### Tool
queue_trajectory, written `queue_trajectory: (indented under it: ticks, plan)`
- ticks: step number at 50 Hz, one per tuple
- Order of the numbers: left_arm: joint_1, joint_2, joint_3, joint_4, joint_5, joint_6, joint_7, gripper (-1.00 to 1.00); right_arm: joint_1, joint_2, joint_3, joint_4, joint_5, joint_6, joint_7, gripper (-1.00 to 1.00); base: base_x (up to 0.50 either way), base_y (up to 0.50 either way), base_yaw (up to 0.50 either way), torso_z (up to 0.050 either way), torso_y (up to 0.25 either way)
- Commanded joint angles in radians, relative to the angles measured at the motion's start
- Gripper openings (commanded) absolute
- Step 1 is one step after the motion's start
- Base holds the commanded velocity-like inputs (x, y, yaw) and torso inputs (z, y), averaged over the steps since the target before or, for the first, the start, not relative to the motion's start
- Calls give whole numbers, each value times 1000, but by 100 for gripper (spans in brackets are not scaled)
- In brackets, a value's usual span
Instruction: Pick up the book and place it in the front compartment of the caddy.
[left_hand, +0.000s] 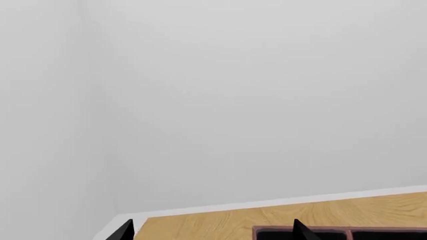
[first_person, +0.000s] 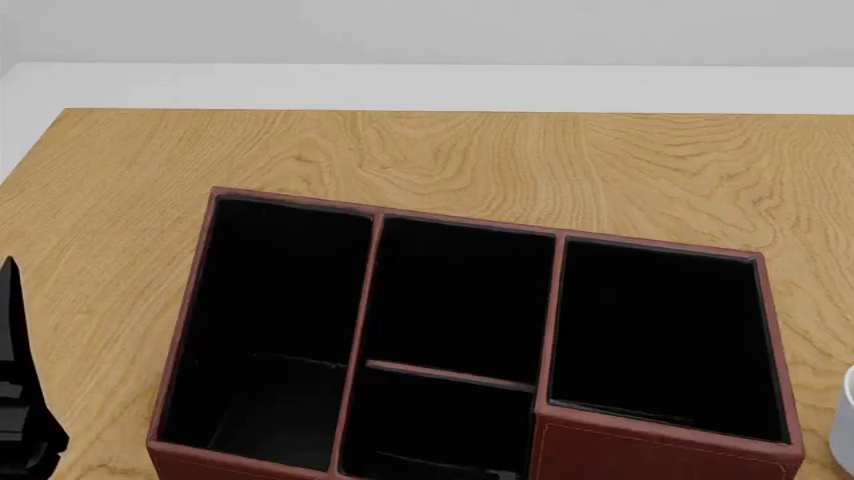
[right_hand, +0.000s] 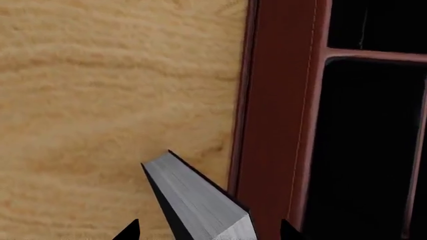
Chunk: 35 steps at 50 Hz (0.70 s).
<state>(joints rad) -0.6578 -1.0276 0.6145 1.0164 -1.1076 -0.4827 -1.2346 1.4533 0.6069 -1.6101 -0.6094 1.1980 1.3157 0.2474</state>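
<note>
Your left gripper (first_person: 20, 400) shows as a matte black, stepped, pointed shape. Each wrist view shows two sharp black fingertips (right_hand: 128, 231); finer details possibly lost in shadow.

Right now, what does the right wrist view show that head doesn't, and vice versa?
Right wrist only: the book, white page edge showing, between the right gripper's fingertips, just outside the caddy wall. Head only: all four caddy sections, including the front compartment, all looking empty; part of the left arm; a white object at the right edge. Both: the caddy and the table.
</note>
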Motion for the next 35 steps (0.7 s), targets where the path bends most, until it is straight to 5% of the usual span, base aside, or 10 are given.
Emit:
queue_trajectory:
  ticks: [1, 29, 30, 35]
  plan:
    - [-15, 1, 7, 1, -10, -4, -6, 100, 2, 14, -42, 26, -63, -25, -43, 100, 0, 0, 0, 0, 0]
    - [5, -20, 9, -6, 7, 34, -3, 100, -10, 7, -120, 104, -178, -103, -128, 100, 0, 0, 0, 0, 0]
    - [6, -21, 10, -6, 8, 34, -3, 100, -8, 7, -117, 99, -166, -102, -137, -100, 0, 0, 0, 0, 0]
    - [13, -25, 11, -7, 14, 41, -1, 100, 1, -3, -101, 73, -143, -84, -113, -100, 0, 0, 0, 0, 0]
